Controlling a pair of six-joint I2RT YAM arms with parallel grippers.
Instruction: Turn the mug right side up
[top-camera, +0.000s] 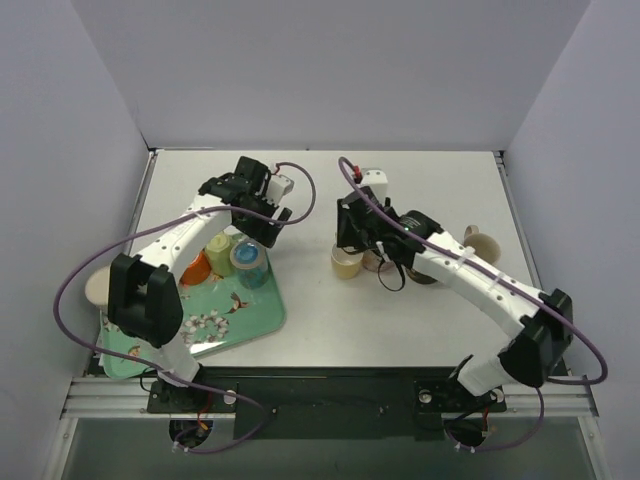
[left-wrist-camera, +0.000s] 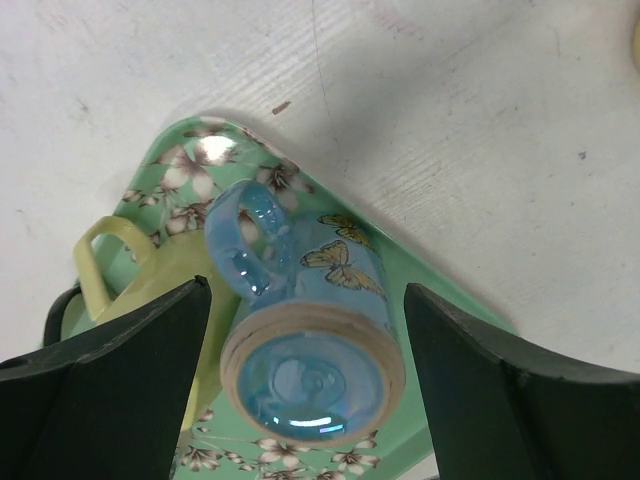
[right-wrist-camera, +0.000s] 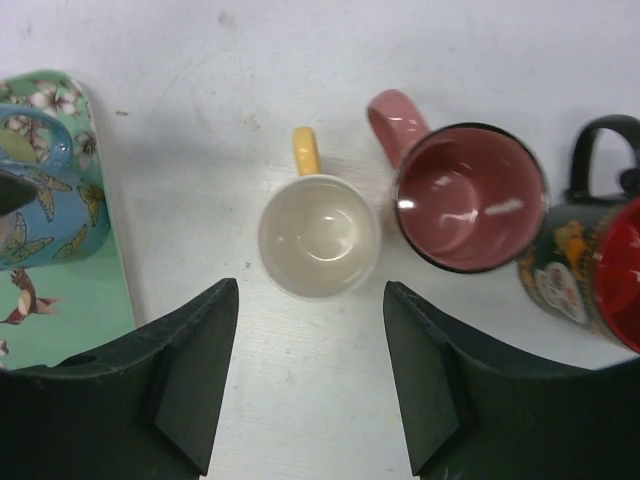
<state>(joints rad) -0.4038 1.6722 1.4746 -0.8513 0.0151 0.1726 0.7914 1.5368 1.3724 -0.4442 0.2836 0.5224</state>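
Note:
The blue butterfly mug (top-camera: 248, 262) stands upside down on the green flowered tray (top-camera: 215, 322), its unglazed base ring facing up. In the left wrist view the mug (left-wrist-camera: 305, 345) sits between my two open fingers, handle pointing away, with a gap on each side. My left gripper (top-camera: 262, 226) (left-wrist-camera: 305, 290) is open just above and around it, not touching. My right gripper (top-camera: 352, 240) (right-wrist-camera: 310, 290) is open and empty over the table, just short of a cream mug (right-wrist-camera: 318, 235). The blue mug also shows at the left edge of the right wrist view (right-wrist-camera: 45, 215).
A yellow-green mug (left-wrist-camera: 110, 260) and an orange mug (top-camera: 197, 267) crowd the blue mug on the tray (left-wrist-camera: 420, 270). Upright beside the cream mug are a pink-lined mug (right-wrist-camera: 470, 195) and a black mug with a red inside (right-wrist-camera: 590, 270). A tan mug (top-camera: 480, 240) sits far right.

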